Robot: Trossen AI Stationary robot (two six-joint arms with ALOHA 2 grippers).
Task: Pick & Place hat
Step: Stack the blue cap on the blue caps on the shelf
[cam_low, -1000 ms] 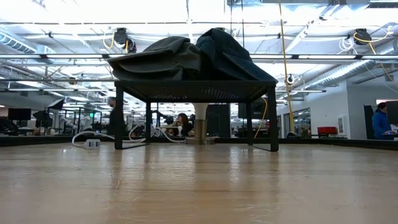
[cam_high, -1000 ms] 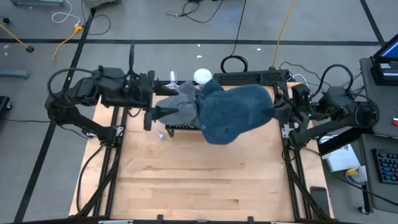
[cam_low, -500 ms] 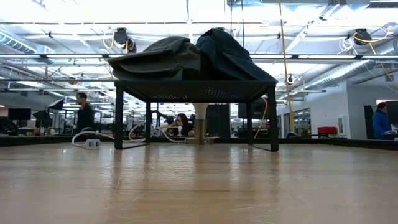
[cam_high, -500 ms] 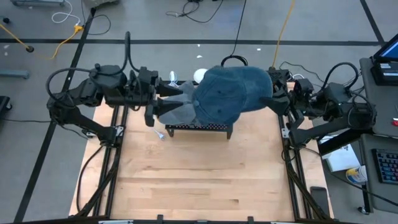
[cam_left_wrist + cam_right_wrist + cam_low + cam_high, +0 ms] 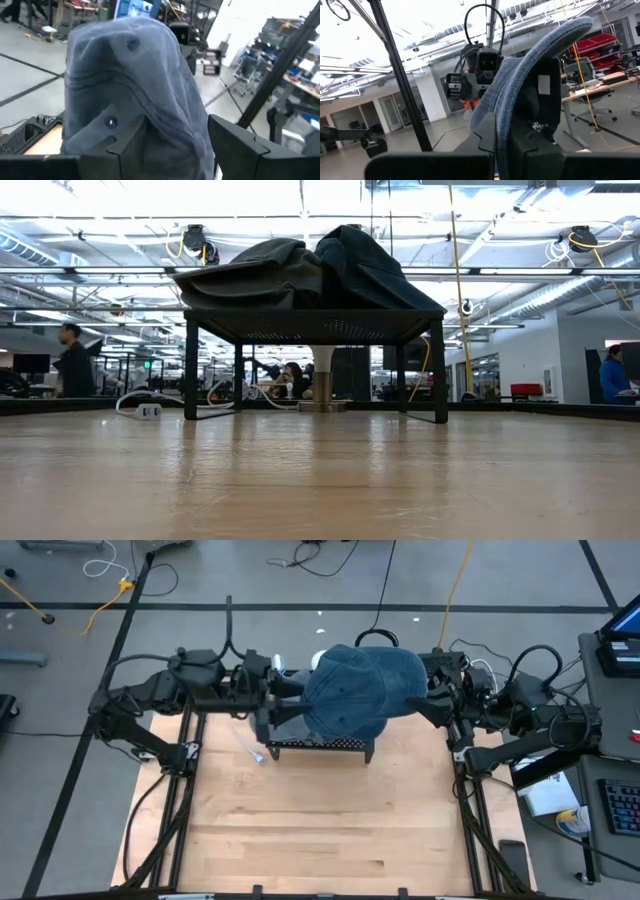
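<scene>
Blue denim cap [image 5: 360, 688] held aloft over the black mesh stand [image 5: 320, 744] at the table's far edge. Right gripper [image 5: 428, 692] clenched on its brim. Left gripper [image 5: 285, 705] around the opposite side, fingers [image 5: 131, 142] astride the fabric, contact unclear. White post [image 5: 320, 660] mostly hidden behind the cap.
</scene>
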